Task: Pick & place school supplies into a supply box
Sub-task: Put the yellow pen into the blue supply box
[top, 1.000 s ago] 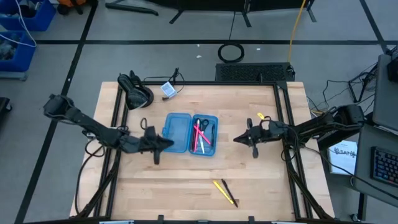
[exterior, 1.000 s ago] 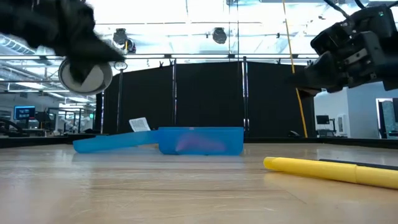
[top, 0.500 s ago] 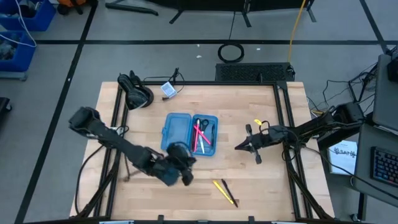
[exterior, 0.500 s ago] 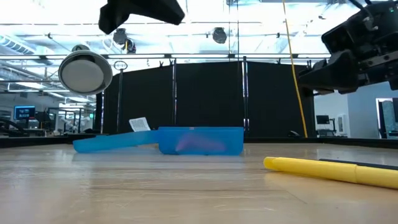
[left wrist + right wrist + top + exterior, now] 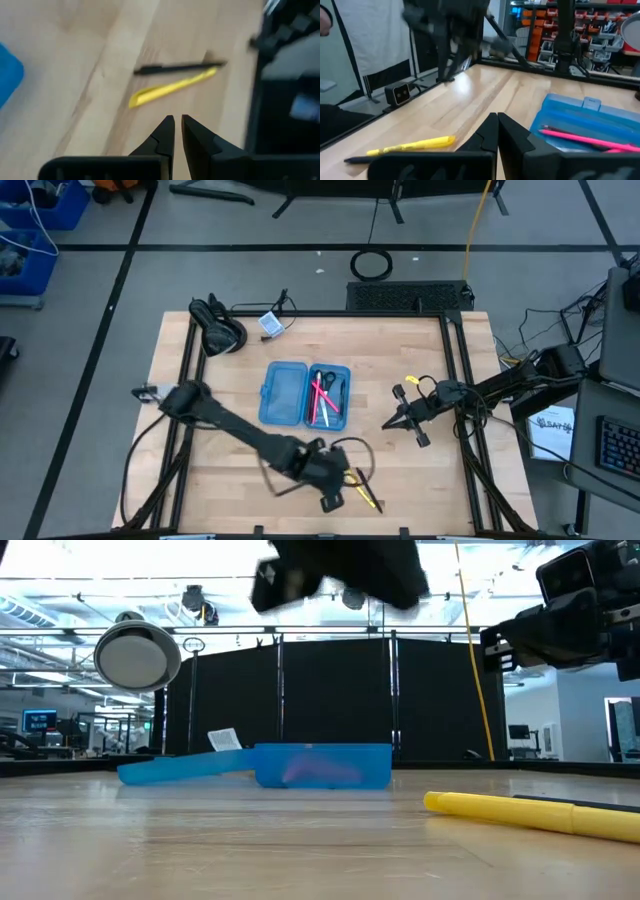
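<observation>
With two pens left near the worktop's front edge, left claw (image 5: 177, 125) hangs just short of the yellow pen (image 5: 172, 88) and black pen (image 5: 180, 66), nearly shut, empty. Beyond, the box (image 5: 304, 394) lies open holding supplies. Right claw (image 5: 394, 423) waits beside it, shut, empty.

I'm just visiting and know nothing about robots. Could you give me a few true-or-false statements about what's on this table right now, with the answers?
1. The blue supply box lies open on the table. True.
2. A yellow pen and a black pen lie inside the box. False: they lie on the wood near the table's front edge, outside the box.
3. The left hand is beside those two pens, holding nothing. True.
4. The right hand grips a pink pen. False: it is shut on nothing; the pink pens are in the box.
5. The box is empty. False: it holds pink pens and scissors.
</observation>
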Controlling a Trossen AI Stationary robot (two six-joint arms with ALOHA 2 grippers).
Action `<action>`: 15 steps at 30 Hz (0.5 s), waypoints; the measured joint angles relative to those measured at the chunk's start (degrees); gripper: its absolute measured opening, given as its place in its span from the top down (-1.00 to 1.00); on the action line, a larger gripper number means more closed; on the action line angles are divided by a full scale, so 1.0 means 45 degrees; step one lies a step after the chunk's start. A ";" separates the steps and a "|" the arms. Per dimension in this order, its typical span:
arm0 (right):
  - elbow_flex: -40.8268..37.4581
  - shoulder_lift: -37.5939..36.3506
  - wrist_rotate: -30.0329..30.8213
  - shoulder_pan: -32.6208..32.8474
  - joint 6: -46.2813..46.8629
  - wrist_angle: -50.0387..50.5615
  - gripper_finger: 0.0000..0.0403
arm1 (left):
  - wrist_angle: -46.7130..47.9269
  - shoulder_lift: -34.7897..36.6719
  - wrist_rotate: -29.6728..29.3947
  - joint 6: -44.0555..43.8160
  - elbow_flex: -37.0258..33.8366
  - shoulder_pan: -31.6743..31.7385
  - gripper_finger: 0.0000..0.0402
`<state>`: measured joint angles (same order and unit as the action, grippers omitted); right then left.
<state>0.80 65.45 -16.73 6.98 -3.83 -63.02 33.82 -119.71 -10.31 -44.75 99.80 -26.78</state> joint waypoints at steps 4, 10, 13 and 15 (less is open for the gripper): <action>-0.0005 0.0005 -0.0015 0.0000 0.0115 -0.0270 1.00 | 0.1576 -0.1039 0.1237 0.2050 0.1592 0.0666 0.81; -0.0005 0.0005 -0.0015 0.0000 0.0406 -0.0340 1.00 | 0.4108 -0.2191 0.1620 0.4472 0.4253 0.1447 0.81; -0.0005 0.0000 -0.0015 0.0000 0.0411 -0.0336 1.00 | 0.4547 -0.2490 0.1623 0.5263 0.5323 0.1820 0.81; -0.0005 0.0005 -0.0018 0.0000 0.0579 -0.0326 1.00 | 0.4505 -0.2496 0.1619 0.5722 0.5668 0.2075 0.81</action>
<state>0.78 65.47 -16.81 6.98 -1.22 -64.49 54.09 -130.94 -3.02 -19.00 125.30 -17.44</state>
